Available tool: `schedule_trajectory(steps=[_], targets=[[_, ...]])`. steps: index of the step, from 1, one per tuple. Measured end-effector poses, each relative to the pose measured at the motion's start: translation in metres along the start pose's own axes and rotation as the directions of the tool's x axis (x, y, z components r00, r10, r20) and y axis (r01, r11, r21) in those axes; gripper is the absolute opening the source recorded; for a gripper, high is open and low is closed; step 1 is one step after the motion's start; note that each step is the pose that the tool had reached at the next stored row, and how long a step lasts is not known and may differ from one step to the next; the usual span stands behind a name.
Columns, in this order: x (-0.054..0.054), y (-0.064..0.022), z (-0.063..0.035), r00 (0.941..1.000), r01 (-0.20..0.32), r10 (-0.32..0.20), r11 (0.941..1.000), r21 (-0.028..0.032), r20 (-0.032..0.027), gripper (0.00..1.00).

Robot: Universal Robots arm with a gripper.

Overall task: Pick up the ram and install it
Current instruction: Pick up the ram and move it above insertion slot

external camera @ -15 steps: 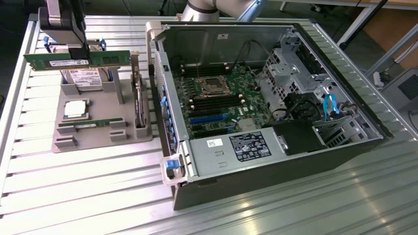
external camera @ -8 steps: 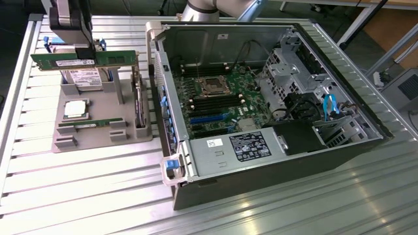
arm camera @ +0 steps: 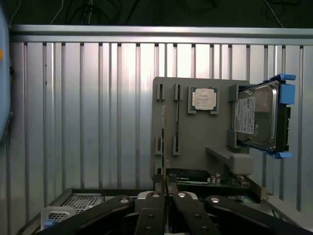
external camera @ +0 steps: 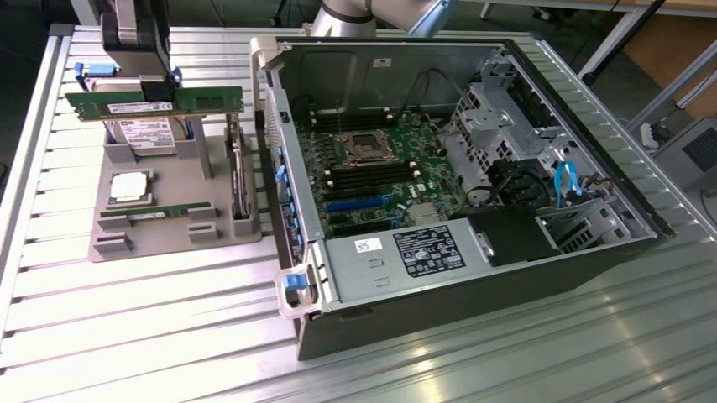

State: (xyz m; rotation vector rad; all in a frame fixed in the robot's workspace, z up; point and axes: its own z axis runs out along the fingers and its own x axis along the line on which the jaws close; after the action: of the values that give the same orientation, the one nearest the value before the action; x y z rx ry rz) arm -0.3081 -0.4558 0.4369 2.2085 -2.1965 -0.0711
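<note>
Gripper: the gripper (external camera: 166, 82) hung over the tray's far end, at the exterior view's upper left. Its jaws were nearly closed, clamped on the ram.
Ram: the ram (external camera: 157, 103) was held level by its upper edge with its flat green face to the exterior camera. It was up off the tray (external camera: 168, 243) and, in that view, in front of the hard drive's top.
Ram, wrist view: the ram (arm camera: 163, 142) showed edge-on as a thin line running out from between the fingertips of the gripper (arm camera: 167, 190).
Tray: the grey tray (arm camera: 195, 137) lay on the slatted metal table (external camera: 134, 327), just beside the case on the exterior view's left.
Hard drive: the hard drive (external camera: 146, 134) stood on edge in blue rails at the tray's far end (arm camera: 259, 117).
Processor: the processor (external camera: 129, 186) lay flat in its pocket (arm camera: 203, 99).
Second stick: a second stick (external camera: 157, 211) sat in a tray slot, near the processor.
Card: the card (external camera: 238, 180) stood on edge along the tray's case side.
Case: the case (external camera: 560, 243) lay open on its side, with the motherboard (external camera: 375, 172) exposed, well apart from the ram.
</note>
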Motion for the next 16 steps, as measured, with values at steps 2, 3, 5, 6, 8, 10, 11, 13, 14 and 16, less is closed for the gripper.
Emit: schedule_trajectory(steps=[2, 3, 5, 6, 8, 10, 11, 13, 14, 16], targets=[[0.000, -0.0018, -0.0001, 1.0000, 0.000, 0.000, 1.0000, -0.0001, -0.0007, 0.12], [0.000, -0.0028, -0.0002, 1.0000, 0.000, 0.000, 1.0000, -0.0002, -0.0012, 0.12], [0.000, -0.0048, -0.0002, 1.0000, 0.000, 0.000, 1.0000, -0.0003, -0.0020, 0.12], [0.000, -0.0058, -0.0003, 1.0000, 0.000, 0.000, 1.0000, -0.0004, -0.0024, 0.12], [0.000, -0.0079, -0.0004, 1.0000, 0.000, 0.000, 1.0000, -0.0006, -0.0033, 0.12], [0.000, -0.0102, -0.0005, 1.0000, 0.000, 0.000, 1.0000, -0.0008, -0.0043, 0.12], [0.000, -0.0113, -0.0006, 1.0000, 0.000, 0.000, 1.0000, -0.0009, -0.0048, 0.12], [0.000, -0.0132, -0.0007, 1.0000, 0.000, 0.000, 1.0000, -0.0011, -0.0058, 0.12], [0.000, -0.0141, -0.0007, 1.0000, 0.000, 0.000, 1.0000, -0.0011, -0.0061, 0.12], [0.000, -0.0163, -0.0008, 1.0000, 0.000, 0.000, 1.0000, -0.0012, -0.0072, 0.12]])
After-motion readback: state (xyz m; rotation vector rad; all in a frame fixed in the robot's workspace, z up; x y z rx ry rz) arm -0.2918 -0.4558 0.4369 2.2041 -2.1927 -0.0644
